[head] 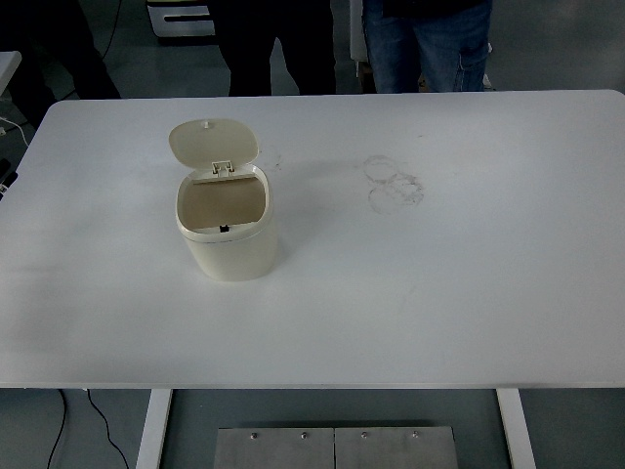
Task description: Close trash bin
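A small cream trash bin (232,244) stands upright on the white table (439,293), left of centre. Its hinged lid (213,141) is swung up and back, standing open behind the mouth. The inside of the bin shows a tan, bare bottom. Of my hands and arms, only the tip of my left gripper appears in the head view, at the left edge.
Faint grey ring marks (394,183) stain the table right of the bin. People's legs stand beyond the far edge, one in dark trousers (273,44) and one in blue jeans (439,44). A cable (8,127) lies at the left edge.
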